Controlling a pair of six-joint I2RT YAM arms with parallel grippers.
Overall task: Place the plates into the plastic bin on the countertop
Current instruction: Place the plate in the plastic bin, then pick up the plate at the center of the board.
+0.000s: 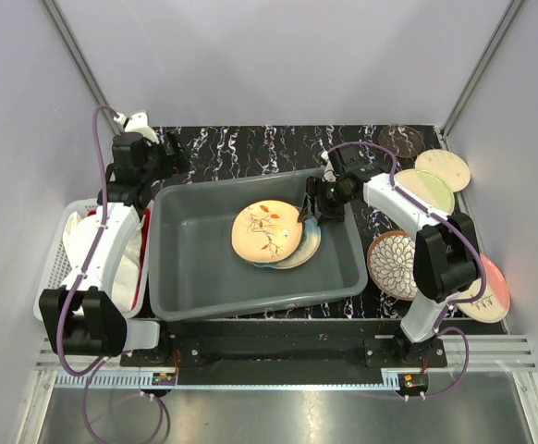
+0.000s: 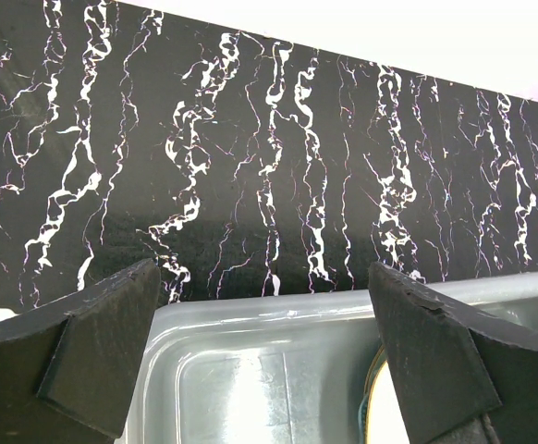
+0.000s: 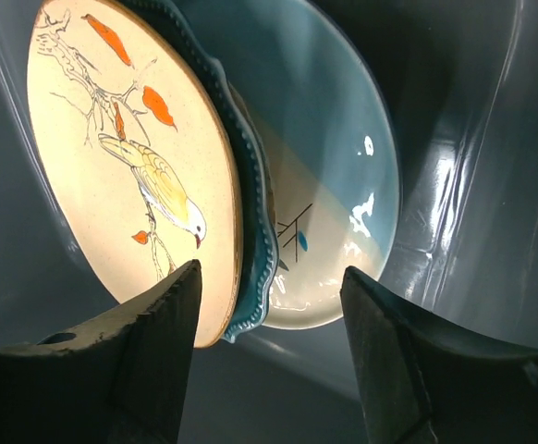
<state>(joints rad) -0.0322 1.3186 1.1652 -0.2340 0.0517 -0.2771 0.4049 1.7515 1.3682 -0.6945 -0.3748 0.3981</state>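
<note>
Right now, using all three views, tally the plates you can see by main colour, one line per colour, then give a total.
Peach plate: 1
Teal plate: 1
Cream-and-blue plate: 1
Dark patterned plates: 2
Cream plate: 1
Pale green plate: 1
Pink plate: 1
Total: 8 plates visible

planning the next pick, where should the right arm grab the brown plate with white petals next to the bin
Probably its far rim, from above. The petal plate lies flat on the countertop, so only the thin edge offers a hold; its left edge sits close to the bin, and the right arm hides its right edge.
</note>
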